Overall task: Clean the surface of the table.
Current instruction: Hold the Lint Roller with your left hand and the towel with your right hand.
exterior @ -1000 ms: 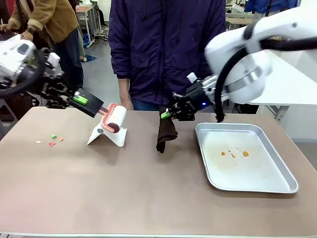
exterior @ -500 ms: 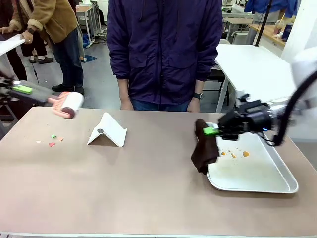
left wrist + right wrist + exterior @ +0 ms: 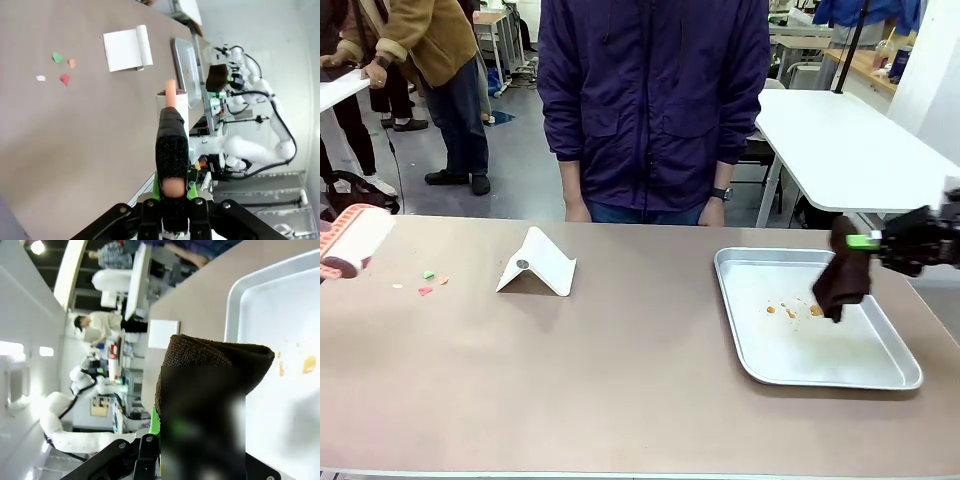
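The tan-brown table (image 3: 620, 380) carries a few small coloured scraps (image 3: 425, 283) near its left end. My left gripper (image 3: 173, 190) is shut on the handle of a pink-and-white lint roller (image 3: 171, 100), which hangs over the table's left edge (image 3: 355, 238), left of the scraps (image 3: 59, 67). My right gripper (image 3: 876, 241) is shut on a dark brown cloth (image 3: 842, 278). That cloth (image 3: 210, 390) dangles over the right part of a silver tray (image 3: 820, 365), close to orange stains (image 3: 792, 310) on the tray floor.
A white folded stand (image 3: 538, 262) sits on the table between the scraps and the tray. A person in a dark purple jacket (image 3: 655, 100) stands at the far edge. A white-topped table (image 3: 840, 140) is behind on the right.
The left gripper lifted the roller off the white stand and carried it left to the table's edge. The right gripper swung the cloth from mid-table rightward over the tray.
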Controlling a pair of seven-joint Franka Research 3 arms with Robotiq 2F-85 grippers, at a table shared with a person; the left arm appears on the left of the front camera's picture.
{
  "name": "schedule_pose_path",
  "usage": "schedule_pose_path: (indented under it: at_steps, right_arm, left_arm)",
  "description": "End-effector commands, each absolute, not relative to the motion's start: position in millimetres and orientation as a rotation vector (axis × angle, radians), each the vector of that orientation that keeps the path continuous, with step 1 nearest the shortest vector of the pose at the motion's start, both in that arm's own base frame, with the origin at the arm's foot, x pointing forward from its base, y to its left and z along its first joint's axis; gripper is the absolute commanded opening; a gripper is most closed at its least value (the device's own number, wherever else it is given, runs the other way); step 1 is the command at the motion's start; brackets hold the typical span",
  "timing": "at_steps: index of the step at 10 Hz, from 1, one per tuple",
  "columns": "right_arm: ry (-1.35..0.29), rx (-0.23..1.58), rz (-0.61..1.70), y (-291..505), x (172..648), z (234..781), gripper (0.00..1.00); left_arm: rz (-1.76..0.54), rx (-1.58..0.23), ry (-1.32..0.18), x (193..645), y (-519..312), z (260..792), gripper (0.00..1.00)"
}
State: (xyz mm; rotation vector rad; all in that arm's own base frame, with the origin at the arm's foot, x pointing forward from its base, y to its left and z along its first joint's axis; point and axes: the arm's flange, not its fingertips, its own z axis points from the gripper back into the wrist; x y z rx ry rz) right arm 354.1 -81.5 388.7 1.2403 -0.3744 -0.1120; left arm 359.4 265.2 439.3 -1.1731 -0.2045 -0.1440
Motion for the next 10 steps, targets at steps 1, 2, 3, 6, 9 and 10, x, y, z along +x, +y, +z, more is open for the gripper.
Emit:
schedule_pose_path:
  at_steps: [1, 2, 3, 6, 9, 10]
  right_arm:
    - [-0.386, 1.272, -0.129, -122, 350, 379, 0.0]
    - [-0.374, 1.262, -0.114, -138, 350, 375, 0.0]
    - [-0.39, 1.283, -0.084, -149, 350, 371, 0.0]
    - [-0.398, 1.277, -0.134, -147, 342, 369, 0.0]
    - [-0.398, 1.277, -0.134, -147, 342, 369, 0.0]
    - [-0.398, 1.277, -0.134, -147, 342, 369, 0.0]
  left_arm:
    - [-0.164, -1.274, -0.262, 355, 309, 426, 0.13]
    - [-0.109, -1.324, -0.306, 348, 323, 416, 0.13]
    - [-0.073, -1.36, -0.346, 342, 333, 407, 0.13]
    - [-0.05, -1.318, -0.321, 333, 335, 394, 0.13]
    - [-0.05, -1.318, -0.321, 333, 335, 394, 0.13]
    - [-0.05, -1.318, -0.321, 333, 335, 394, 0.13]
